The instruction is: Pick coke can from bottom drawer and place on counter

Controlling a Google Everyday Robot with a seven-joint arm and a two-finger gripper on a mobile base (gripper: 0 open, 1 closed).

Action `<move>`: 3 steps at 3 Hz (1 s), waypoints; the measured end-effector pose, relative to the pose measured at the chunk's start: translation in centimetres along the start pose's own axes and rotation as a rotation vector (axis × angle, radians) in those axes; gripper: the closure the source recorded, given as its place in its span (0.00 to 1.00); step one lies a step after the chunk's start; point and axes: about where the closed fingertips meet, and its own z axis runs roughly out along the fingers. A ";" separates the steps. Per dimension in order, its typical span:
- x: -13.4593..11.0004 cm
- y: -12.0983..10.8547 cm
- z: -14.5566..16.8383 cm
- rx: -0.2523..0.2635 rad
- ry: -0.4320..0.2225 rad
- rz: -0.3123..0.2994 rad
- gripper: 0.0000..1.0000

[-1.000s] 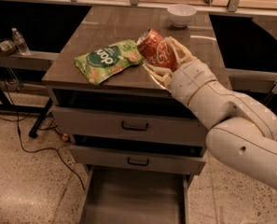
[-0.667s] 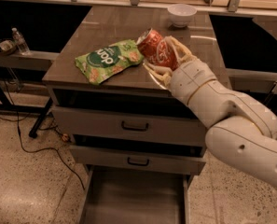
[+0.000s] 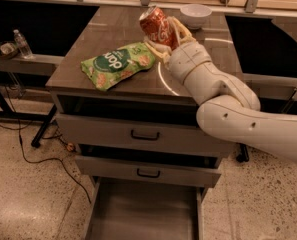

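Observation:
My gripper [image 3: 164, 34] is shut on the red coke can [image 3: 158, 25] and holds it tilted above the counter [image 3: 108, 31], over its middle and just right of a green snack bag. The can's silver top points up and to the left. My white arm [image 3: 228, 109] reaches in from the lower right across the counter's front right corner. The bottom drawer [image 3: 143, 211] is pulled open at the foot of the cabinet, and its flat grey floor shows nothing in it.
A green snack bag [image 3: 119, 64] lies on the counter's front left. A white bowl [image 3: 196, 15] stands at the back right. Two upper drawers with black handles [image 3: 145, 135] stand slightly ajar. A water bottle [image 3: 22, 43] stands on a shelf at left. Cables run over the floor.
The gripper has carried the coke can higher and farther back over the counter, away from the front edge. The snack bag has not moved.

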 end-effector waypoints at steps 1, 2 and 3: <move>1.8 -0.8 2.3 0.041 0.003 0.063 1.00; 4.3 -1.7 2.5 0.085 0.050 0.101 1.00; 7.0 -3.0 1.3 0.137 0.111 0.117 1.00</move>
